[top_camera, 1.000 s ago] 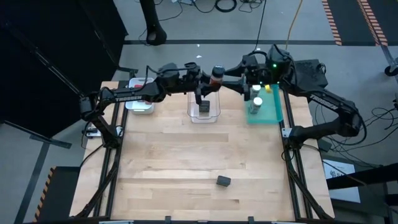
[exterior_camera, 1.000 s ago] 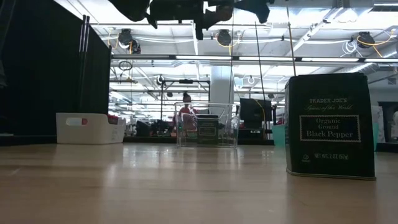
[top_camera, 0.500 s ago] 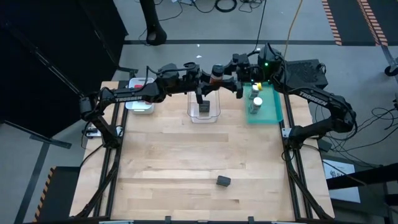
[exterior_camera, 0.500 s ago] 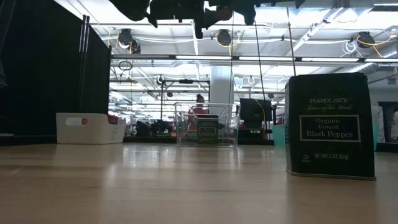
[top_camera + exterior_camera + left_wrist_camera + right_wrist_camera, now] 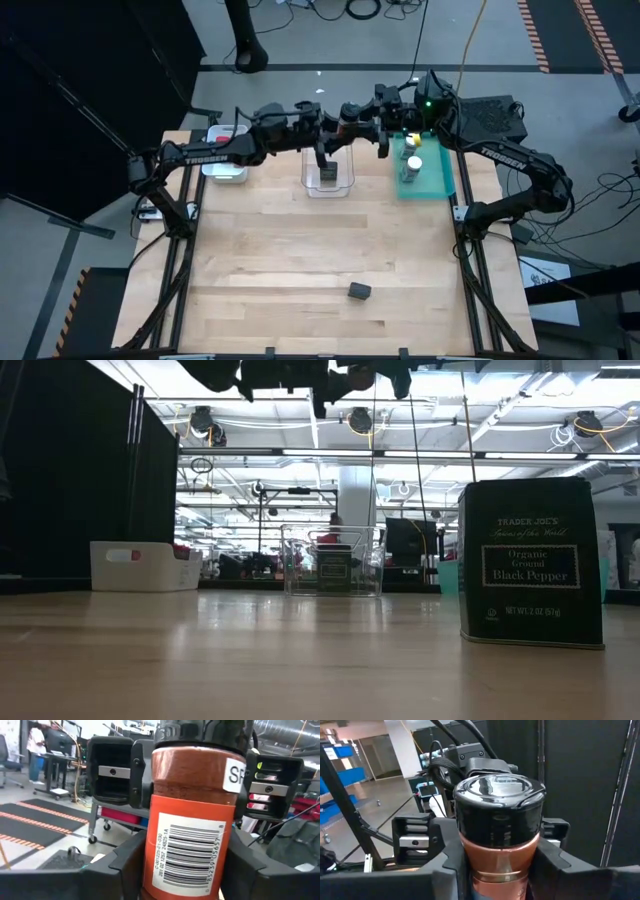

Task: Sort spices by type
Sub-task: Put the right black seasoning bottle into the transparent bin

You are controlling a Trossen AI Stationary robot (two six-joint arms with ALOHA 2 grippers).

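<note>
A spice jar (image 5: 349, 112) with reddish-brown powder, an orange barcode label and a black cap hangs high above the clear tray (image 5: 329, 186) at the far middle. My left gripper (image 5: 187, 865) comes at it from the table's left and my right gripper (image 5: 500, 870) from the right; the right is shut on it and the left is opening. A dark tin (image 5: 328, 173) stands in the clear tray. Another black pepper tin (image 5: 531, 563) stands on the table near the front edge. Two white-capped jars (image 5: 412, 160) stand in the teal tray (image 5: 436, 180). My left gripper is opening around the jar's labelled lower body (image 5: 150, 870) with its two fingers, which come in level from the table's left. The jar stands upright, lifted clear of the tray. My right gripper has its fingers on either side of the jar's upper body just under the black cap (image 5: 500, 862), level from the table's right. Its pads (image 5: 112, 772) flank the jar's top in the left wrist view.
A white tray (image 5: 224, 160) with something red in it stands at the far left. The table's wooden middle (image 5: 320, 240) lies bare between the trays and the front tin. A person shows far off in the room behind the clear tray (image 5: 332, 560).
My right gripper has moved a little toward the table's left and closed on the jar that my left gripper is letting go, and its fingers now stand about the jar's top. The jar and my left gripper have kept their place.
</note>
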